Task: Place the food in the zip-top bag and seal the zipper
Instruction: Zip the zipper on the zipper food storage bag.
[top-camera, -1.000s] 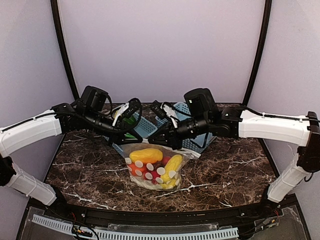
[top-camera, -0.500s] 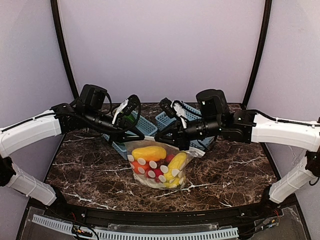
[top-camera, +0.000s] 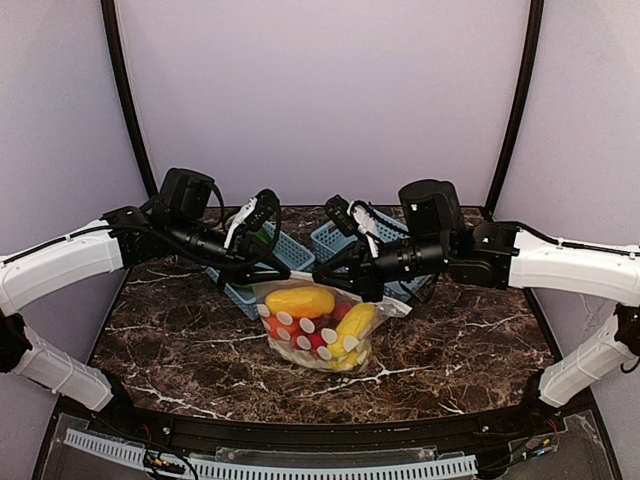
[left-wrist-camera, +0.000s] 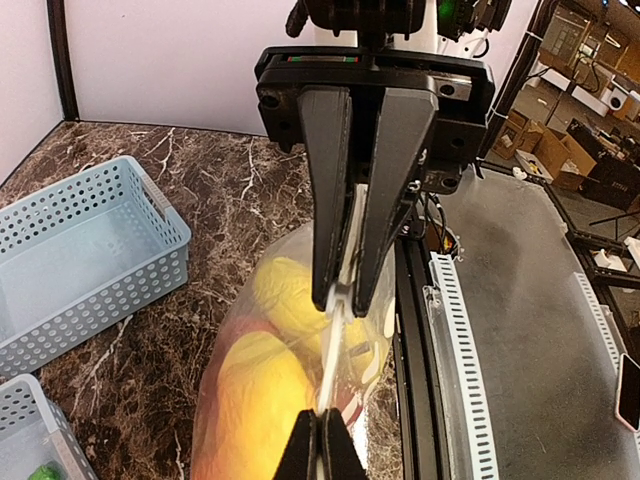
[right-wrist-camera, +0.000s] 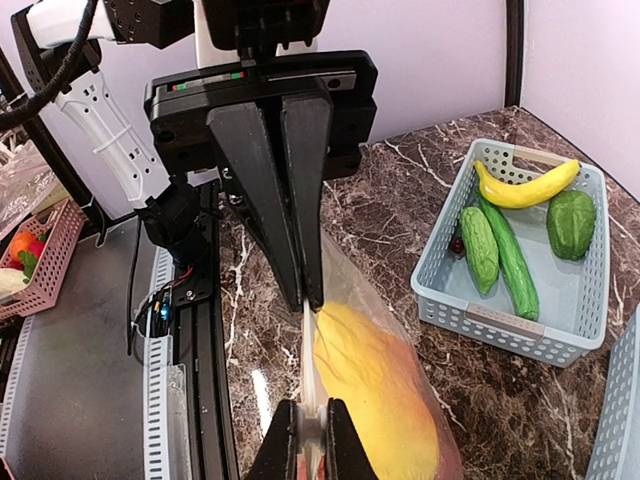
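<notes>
One bag, two hands, one zipper held taut between them!
Nearest, the zip-top bag hangs above the table, with yellow, red and orange food inside. Above, the zipper runs left to right. The left hand pinches one stretch and the right hand pinches the next, fingertips facing along the strip. Behind stand two light-blue baskets.

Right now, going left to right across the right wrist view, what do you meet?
Pink basket → left gripper, shut on the zip-top bag at its edge → yellow food inside the bag → light-blue basket. The right gripper sits directly below the left gripper, so it is left out.
</notes>
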